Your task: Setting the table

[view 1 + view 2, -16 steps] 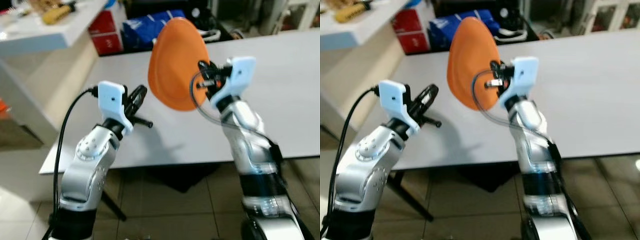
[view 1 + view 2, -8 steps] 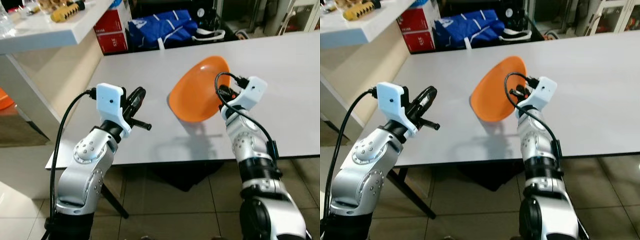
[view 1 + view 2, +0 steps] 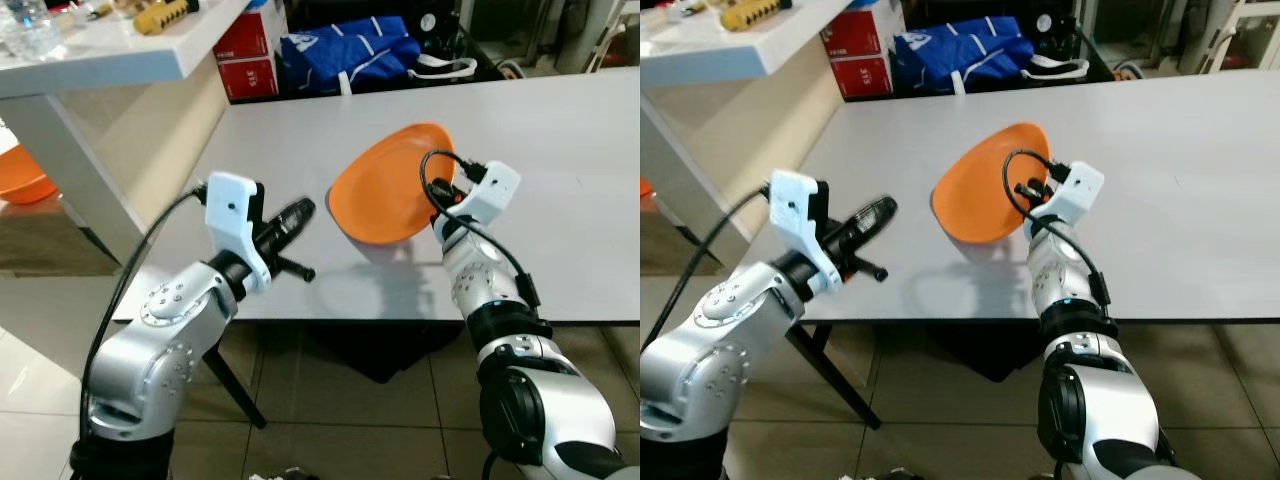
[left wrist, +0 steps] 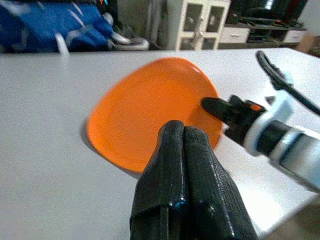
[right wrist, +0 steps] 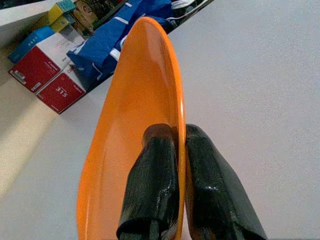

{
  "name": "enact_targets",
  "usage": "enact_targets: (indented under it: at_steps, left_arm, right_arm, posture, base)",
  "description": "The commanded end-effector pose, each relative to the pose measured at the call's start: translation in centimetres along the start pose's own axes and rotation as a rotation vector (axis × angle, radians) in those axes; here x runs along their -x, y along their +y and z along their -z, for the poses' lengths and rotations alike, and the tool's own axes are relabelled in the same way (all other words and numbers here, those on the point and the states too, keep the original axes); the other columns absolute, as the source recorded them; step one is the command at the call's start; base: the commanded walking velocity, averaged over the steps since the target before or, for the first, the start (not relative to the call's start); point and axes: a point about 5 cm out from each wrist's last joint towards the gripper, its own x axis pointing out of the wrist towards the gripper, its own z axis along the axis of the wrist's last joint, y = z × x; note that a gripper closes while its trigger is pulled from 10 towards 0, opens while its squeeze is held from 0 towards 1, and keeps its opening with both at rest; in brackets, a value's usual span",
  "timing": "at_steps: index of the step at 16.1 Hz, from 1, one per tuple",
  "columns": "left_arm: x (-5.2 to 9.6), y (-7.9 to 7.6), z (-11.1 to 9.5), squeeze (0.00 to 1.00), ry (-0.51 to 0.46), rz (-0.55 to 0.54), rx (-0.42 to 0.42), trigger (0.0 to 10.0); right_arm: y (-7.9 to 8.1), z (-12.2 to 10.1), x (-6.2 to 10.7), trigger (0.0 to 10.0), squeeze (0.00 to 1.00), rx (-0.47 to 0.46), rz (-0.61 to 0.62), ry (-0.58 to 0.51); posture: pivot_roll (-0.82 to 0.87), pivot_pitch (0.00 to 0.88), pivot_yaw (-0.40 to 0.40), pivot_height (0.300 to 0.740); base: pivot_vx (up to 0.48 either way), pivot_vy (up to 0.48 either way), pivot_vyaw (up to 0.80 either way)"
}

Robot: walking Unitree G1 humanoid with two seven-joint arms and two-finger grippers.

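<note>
Now gripping the orange plate [image 3: 385,195] by its near rim with the right claw [image 5: 172,150], fingers pinched on either side of the edge, one on the inner face and one on the outer; holding it tilted, far edge raised, low edge close over the white worktop [image 3: 560,150] and apparently just touching or about to touch, with a shadow directly beneath; cannot tell for sure whether contact has been made. Sitting around the middle of the worktop's depth, roughly midway between the two arms. Left claw [image 4: 182,150] pressed fully closed with nothing between its fingers, hovering off the worktop's near edge and pointing toward the plate, well apart from it.

Judging progress: early in the job; one plate brought to the worktop but not yet laid flat or released; no other dishes, cutlery or cups laid out on this surface. Remaining, by the look of it: lowering the raised edge until flat, opening the right claw, drawing back, then fetching whatever else belongs at the setting.

Beyond the worktop: a blue bag [image 3: 345,50] and red boxes [image 3: 245,60] on the floor; a second white table [image 3: 100,60] off to the left carrying a yellow object [image 3: 160,13].
</note>
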Motion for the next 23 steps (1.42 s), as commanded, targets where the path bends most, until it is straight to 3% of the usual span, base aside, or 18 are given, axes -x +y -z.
enact_targets:
  at_steps: [1,8,14,18,23]
  left_arm:
    - [0.3,-0.1,-0.7,0.0,0.002,0.027,0.011,10.0]
    - [1.2,-0.6,-2.1,0.0,0.064,0.086,0.072,10.0]
    - [1.5,-0.6,-2.4,0.0,0.093,0.072,0.061,10.0]
    - [1.6,-0.7,-2.5,0.0,0.1,0.068,0.062,10.0]
    - [1.6,-0.8,-2.5,0.0,0.103,0.067,0.064,10.0]
  right_arm:
    - [-0.2,1.8,0.3,10.0,0.0,0.043,0.015,0.078]
    - [-2.0,4.5,1.0,10.0,0.0,0.085,0.065,0.179]
    - [-3.6,7.3,2.4,10.0,0.0,0.198,0.111,0.308]
    - [-4.6,7.9,2.9,10.0,0.0,0.264,0.144,0.342]
    - [-4.6,9.0,3.4,10.0,0.03,0.335,0.137,0.38]
  posture:
    - [-0.1,0.002,0.159,0.736]
    - [-0.06,0.005,0.179,0.736]
    - [-0.05,0.0,0.174,0.736]
    - [-0.05,0.0,0.175,0.736]
    - [-0.05,0.0,0.175,0.736]
  base:
    - [0.0,0.0,0.0]
    - [0.0,0.0,0.0]
    - [0.0,0.0,0.0]
    - [0.0,0.0,0.0]
    - [0.0,0.0,0.0]
